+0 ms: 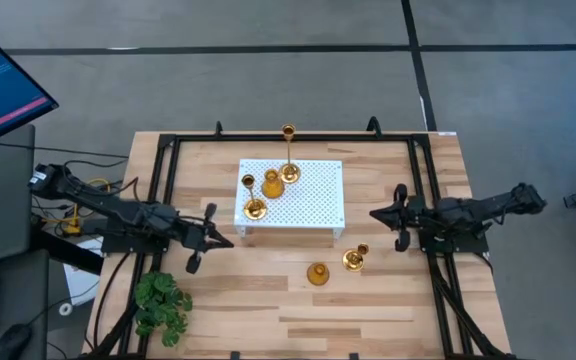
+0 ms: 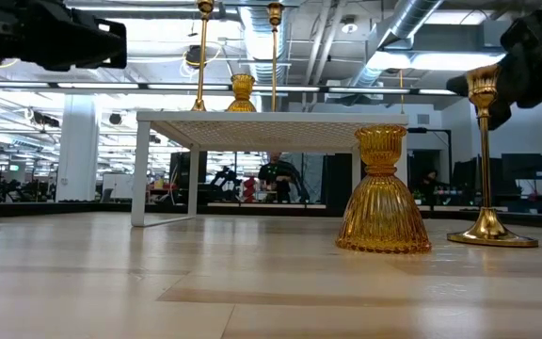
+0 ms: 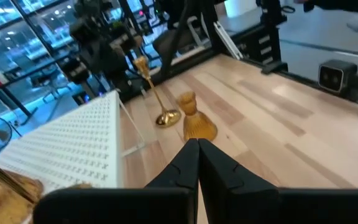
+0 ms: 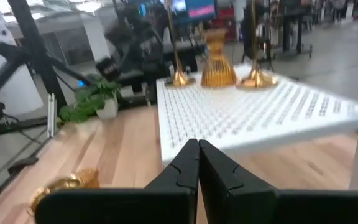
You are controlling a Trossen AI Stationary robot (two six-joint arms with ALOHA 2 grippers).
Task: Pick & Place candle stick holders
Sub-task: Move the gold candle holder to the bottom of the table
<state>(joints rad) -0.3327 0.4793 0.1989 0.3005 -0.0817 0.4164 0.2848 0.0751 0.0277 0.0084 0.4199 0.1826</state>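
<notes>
Three gold candle stick holders stand on the white perforated board [image 1: 303, 205]: a tall thin-stemmed one [image 1: 289, 152], a short bell-shaped one [image 1: 273, 184] and a stemmed one [image 1: 253, 202]. Two more stand on the wooden table nearer the front, a bell-shaped one [image 1: 317, 273] [image 2: 382, 193] and a stemmed one [image 1: 356, 258] [image 2: 486, 160]. My left gripper [image 1: 228, 241] is shut and points level toward the board's near left corner. My right gripper [image 1: 375, 213] is shut and hovers just off the board's right side. Neither holds anything.
A green potted plant [image 1: 162, 304] sits at the table's near left corner. A black metal frame [image 1: 168, 150] borders the table. The board stands on thin legs [image 2: 141, 174], leaving a gap under it. Bare wood lies along the near edge.
</notes>
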